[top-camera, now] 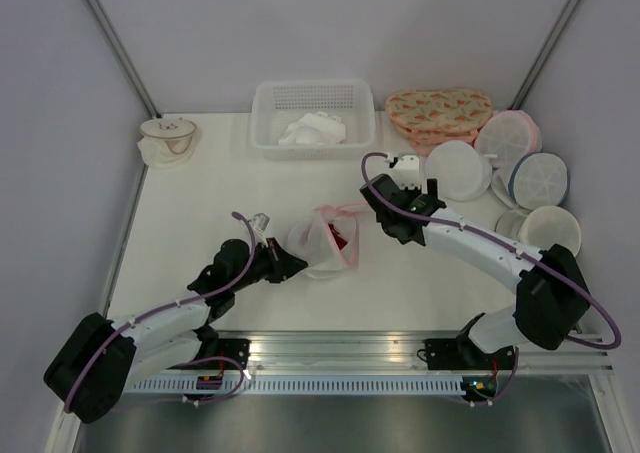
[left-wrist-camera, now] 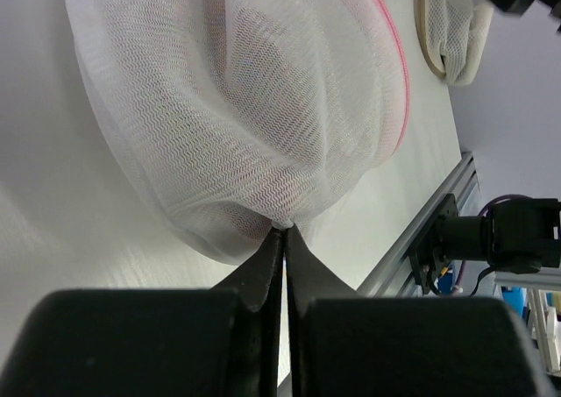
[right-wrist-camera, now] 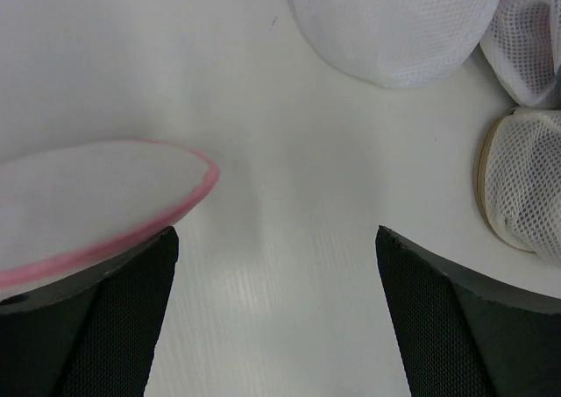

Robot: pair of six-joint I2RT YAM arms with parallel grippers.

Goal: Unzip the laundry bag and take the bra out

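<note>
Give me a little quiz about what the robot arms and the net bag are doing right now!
1. True or false: the left gripper is shut, pinching the mesh of the laundry bag.
2. The right gripper is: A) open, holding nothing; B) shut on the bra; C) shut on the laundry bag.
3. Fill in: the dark red bra lies ___ the laundry bag.
Key: 1 true; 2 A; 3 inside.
</note>
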